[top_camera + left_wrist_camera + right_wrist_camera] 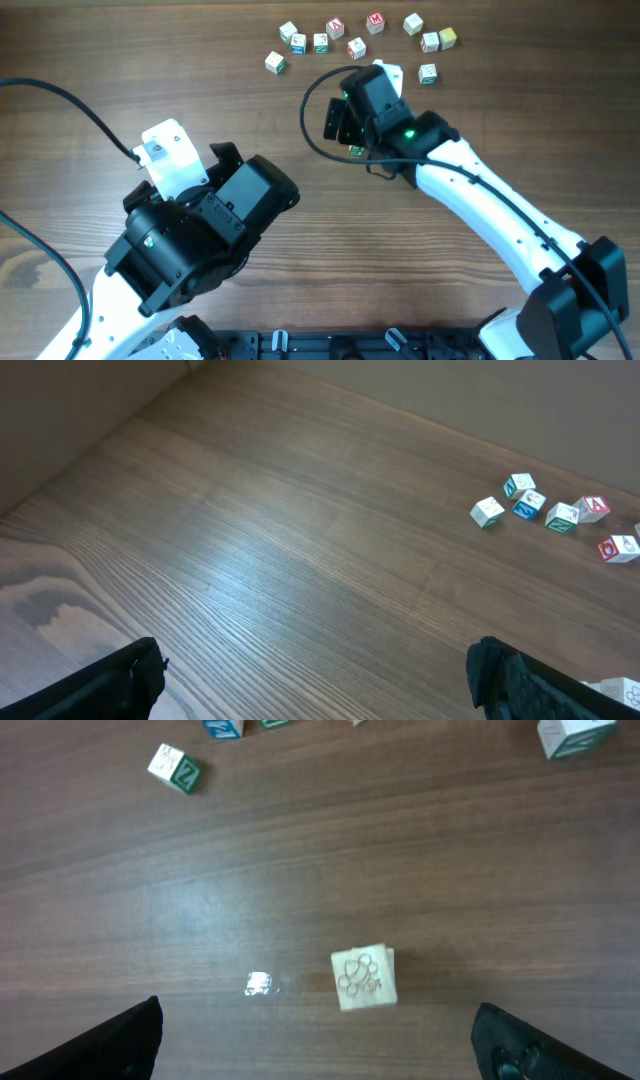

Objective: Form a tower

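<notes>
My right gripper (315,1040) is open, its fingers wide apart above the table. Between and just ahead of them stands a pale cube (363,978) with a carved figure on its top face. It touches neither finger. I see it from above at a slant, so I cannot tell whether it tops the tower or stands alone. In the overhead view only a sliver of this cube (355,152) shows under the right gripper (340,120). My left gripper (320,680) is open over bare wood, holding nothing.
Several loose letter cubes (340,38) lie scattered along the far edge of the table, one more (428,73) right of the right wrist. The same loose cubes (545,512) appear at the right of the left wrist view. A black cable (310,120) loops beside the right gripper.
</notes>
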You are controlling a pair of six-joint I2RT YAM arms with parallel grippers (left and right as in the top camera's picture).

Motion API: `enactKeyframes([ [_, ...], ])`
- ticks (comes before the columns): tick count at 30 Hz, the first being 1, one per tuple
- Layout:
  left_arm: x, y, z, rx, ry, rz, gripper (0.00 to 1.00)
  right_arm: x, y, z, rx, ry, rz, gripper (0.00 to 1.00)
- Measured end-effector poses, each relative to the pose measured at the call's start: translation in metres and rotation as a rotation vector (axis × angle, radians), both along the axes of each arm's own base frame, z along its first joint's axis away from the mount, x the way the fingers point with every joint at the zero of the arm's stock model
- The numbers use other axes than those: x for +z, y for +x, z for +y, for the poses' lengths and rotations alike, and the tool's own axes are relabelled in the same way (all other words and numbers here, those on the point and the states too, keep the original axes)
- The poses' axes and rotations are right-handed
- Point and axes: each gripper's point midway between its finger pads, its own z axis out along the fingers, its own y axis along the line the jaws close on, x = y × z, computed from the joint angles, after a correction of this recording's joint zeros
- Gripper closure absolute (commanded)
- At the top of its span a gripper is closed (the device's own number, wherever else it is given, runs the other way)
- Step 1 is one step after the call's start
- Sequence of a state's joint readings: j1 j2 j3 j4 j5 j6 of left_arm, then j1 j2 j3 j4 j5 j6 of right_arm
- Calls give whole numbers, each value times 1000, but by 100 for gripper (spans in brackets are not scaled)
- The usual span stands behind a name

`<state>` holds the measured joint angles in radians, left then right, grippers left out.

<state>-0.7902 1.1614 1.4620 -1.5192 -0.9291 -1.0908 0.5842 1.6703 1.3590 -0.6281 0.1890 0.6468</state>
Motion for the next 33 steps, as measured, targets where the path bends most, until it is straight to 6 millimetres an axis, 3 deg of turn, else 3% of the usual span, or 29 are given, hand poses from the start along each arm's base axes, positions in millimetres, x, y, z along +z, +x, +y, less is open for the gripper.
enactKeyframes([
  [6,0,0,0,0,0,0,0,-66,12,-8,31,-31,188,0],
  [12,0,0,0,0,0,0,0,-66,36,6,55,-97,301,0],
  [17,0,0,0,0,0,0,0,-79,22,-2,54,-148,389,1],
  [21,0,0,0,0,0,0,0,-108,16,-5,48,-183,460,0],
  [24,0,0,0,0,0,0,0,-111,17,-5,32,-177,464,1],
  [28,0,0,0,0,0,0,0,-132,16,-9,17,-185,509,11],
  [31,0,0,0,0,0,0,0,-134,16,-11,6,-179,518,16],
  [33,0,0,0,0,0,0,0,-134,17,-10,2,-177,518,26],
])
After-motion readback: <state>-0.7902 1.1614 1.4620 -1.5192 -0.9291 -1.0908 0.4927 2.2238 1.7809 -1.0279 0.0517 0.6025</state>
